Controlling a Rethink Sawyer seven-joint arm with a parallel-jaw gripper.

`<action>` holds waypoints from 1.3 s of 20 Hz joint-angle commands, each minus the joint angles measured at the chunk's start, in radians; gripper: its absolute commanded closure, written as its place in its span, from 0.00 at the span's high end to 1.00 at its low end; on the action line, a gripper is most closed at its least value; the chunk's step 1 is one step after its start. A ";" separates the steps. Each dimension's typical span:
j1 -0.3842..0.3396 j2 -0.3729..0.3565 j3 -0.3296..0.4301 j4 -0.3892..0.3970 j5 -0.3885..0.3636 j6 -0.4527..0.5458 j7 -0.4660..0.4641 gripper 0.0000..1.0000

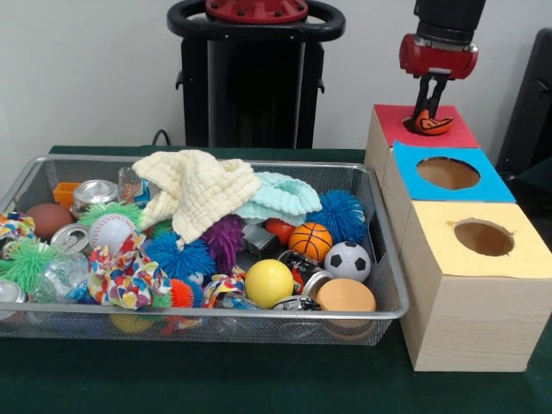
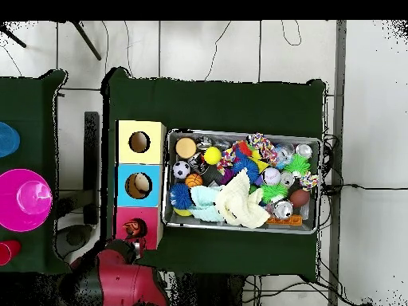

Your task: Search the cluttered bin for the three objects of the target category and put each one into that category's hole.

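Right now the jaws of the gripper (image 1: 429, 110) are nearly closed, clenched on a small orange ball with black seams (image 1: 432, 124), a mini basketball by its look, held directly over the red-faced hole (image 1: 423, 123) in the farthest of three pale wooden boxes. In the front view this sits at about 2 o'clock; in the overhead view the gripper (image 2: 137, 231) and hole (image 2: 134, 226) lie at about 8 o'clock. The ball rests at the hole's mouth, partly sunk below the red paper.

Beside that box stand the blue-faced box (image 1: 447, 172) and the yellow-faced box (image 1: 483, 238), each with its own round opening, in a row along the right side of the bin (image 1: 216, 314). The bin, a silver wire-mesh basket on the green tabletop (image 1: 172, 379), is full: a cream knitted cloth (image 1: 197, 191) lies over a mint one (image 1: 280, 197), with spiky blue balls (image 1: 341, 215), a second basketball (image 1: 310, 241), a soccer ball (image 1: 348, 260), a yellow ball (image 1: 269, 282), a baseball (image 1: 112, 231) and cans (image 1: 93, 195) around them. Nothing stands between the gripper and the hole.
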 commanded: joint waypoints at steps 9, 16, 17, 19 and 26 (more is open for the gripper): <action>-0.015 0.118 0.052 0.000 0.071 -0.070 0.262 0.00; -0.073 0.127 0.099 0.004 0.052 -0.123 0.245 0.00; -0.075 0.127 0.101 0.003 0.052 -0.123 0.244 0.00; -0.078 0.129 0.105 0.001 0.053 -0.122 0.242 0.00; -0.087 0.133 0.118 -0.005 0.059 -0.127 0.245 0.00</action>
